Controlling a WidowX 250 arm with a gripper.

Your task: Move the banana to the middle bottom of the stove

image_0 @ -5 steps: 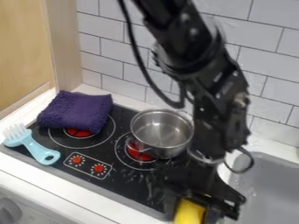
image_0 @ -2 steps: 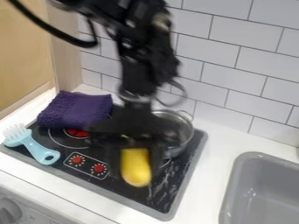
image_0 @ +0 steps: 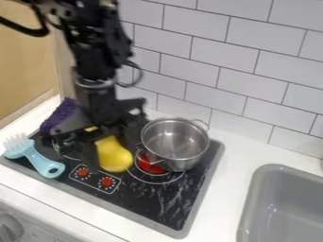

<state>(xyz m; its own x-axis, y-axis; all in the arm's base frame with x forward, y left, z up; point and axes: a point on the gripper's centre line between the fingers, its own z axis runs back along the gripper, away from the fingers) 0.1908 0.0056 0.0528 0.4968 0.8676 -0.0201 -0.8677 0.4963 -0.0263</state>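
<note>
So the end effector (image_0: 111, 147) has the yellow banana (image_0: 115, 159) pinched in its grip, a bit left of the metal pot (image_0: 175, 142) as the camera sees it. Can't really tell if the banana's lower end is touching the black stove (image_0: 169, 201) under it. The pot sits on the stove, partly over a red burner (image_0: 148, 164). Two red knobs (image_0: 106, 181) are lower left of the pot, and there's a light blue brush (image_0: 39, 159) with white bristles well off to the pot's left. Behind the arm, upper left of the pot, a purple cloth (image_0: 56, 116) peeks out. White countertop (image_0: 234, 153) and gray sink (image_0: 248, 205) are right of the pot, tiled wall (image_0: 246, 71) behind it.
</note>
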